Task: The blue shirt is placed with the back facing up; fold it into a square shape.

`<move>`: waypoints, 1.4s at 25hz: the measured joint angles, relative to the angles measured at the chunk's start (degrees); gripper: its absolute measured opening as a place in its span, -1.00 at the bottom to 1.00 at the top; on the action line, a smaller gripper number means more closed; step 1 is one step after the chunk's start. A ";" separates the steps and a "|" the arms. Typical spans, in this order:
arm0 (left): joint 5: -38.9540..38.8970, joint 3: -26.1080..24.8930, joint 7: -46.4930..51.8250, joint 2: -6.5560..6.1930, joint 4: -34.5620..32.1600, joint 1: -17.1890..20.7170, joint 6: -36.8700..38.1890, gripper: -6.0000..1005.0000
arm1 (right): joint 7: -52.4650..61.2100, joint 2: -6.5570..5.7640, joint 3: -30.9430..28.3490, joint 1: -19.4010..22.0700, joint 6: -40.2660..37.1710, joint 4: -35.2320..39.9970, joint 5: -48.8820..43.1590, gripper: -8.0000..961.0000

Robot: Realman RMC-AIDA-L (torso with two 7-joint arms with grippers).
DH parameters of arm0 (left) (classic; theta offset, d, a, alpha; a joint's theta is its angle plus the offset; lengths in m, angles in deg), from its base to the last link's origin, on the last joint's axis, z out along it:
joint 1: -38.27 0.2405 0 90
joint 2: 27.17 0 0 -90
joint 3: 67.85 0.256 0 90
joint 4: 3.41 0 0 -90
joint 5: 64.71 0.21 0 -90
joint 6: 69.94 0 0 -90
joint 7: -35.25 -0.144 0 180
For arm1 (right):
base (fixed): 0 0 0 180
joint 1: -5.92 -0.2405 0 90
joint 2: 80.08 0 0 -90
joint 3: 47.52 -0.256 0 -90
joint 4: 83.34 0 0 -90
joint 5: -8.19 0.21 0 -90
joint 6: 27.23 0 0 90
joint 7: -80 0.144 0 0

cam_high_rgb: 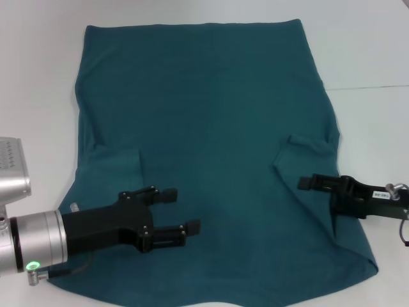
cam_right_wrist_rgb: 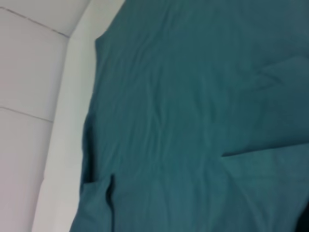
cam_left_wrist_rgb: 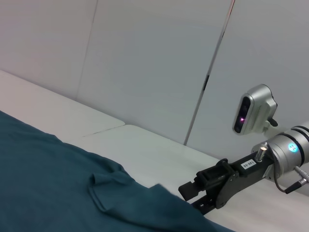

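White table point(cam_high_rgb: 45, 70) carries the blue shirt point(cam_high_rgb: 211, 128), pale wall panels point(cam_left_wrist_rgb: 154, 63) behind.

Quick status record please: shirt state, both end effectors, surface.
shirt: spread flat, plain side up, both sleeves tucked in over the body, not yet square
left end effector: open, over the shirt's near left part, holding nothing
right end effector: by the shirt's right edge near the folded sleeve; grip unclear
table: white, shirt covers most of it
fold progress: sleeves in, body unfolded
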 joint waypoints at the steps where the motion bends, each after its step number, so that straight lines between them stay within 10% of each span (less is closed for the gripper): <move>1: 0.00 0.01 0.00 0.00 0.00 -0.01 -0.01 0.77 | -0.51 0.25 0.03 -0.24 -0.09 0.00 0.16 0.76; 12: 0.00 0.00 0.13 0.02 0.00 -0.11 -1.02 0.77 | -3.10 2.76 2.56 -3.32 -2.33 -0.04 -0.08 0.76; 35: -0.27 -3.93 5.30 0.00 -2.44 1.97 -1.65 0.77 | -20.17 1.33 -1.99 -1.64 -6.25 1.86 8.72 0.77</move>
